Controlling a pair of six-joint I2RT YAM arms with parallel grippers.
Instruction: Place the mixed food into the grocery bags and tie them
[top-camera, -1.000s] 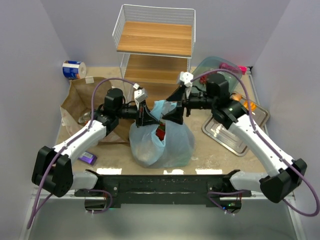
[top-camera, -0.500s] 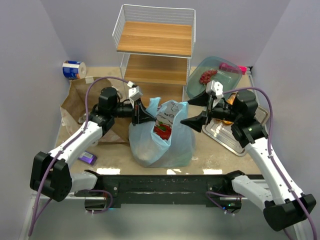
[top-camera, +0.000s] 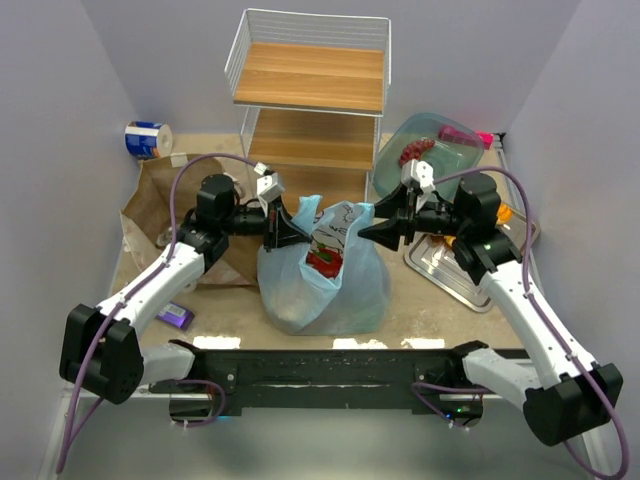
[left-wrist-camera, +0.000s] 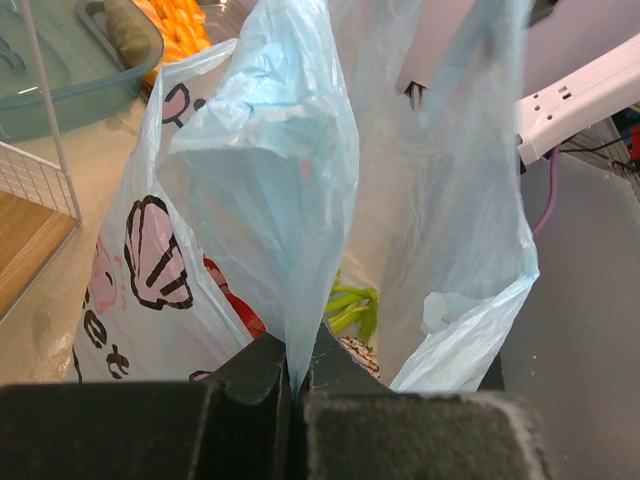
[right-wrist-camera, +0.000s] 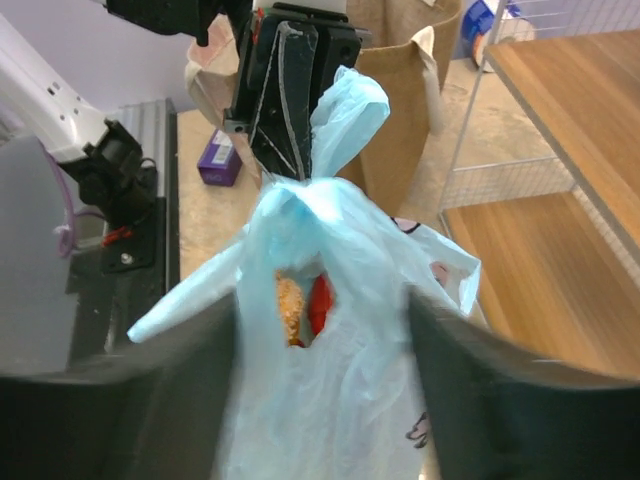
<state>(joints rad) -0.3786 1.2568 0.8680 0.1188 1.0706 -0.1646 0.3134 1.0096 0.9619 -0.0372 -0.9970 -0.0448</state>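
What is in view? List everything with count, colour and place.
thin light-blue plastic bag with printed figures: one, light blue, table centre
red food item: one, red, inside the plastic bag
large brown paper bag: one, brown, left
white wire shelf with wooden boards: one, white and wood, back centre
teal see-through dish: one, teal, back right
flat metal tray: one, silver, right
small purple wrapped bar: one, purple, near left
blue-and-white roll: one, back left corner
left gripper: black, shut on the plastic bag's handle
right gripper: black, open at the bag's top
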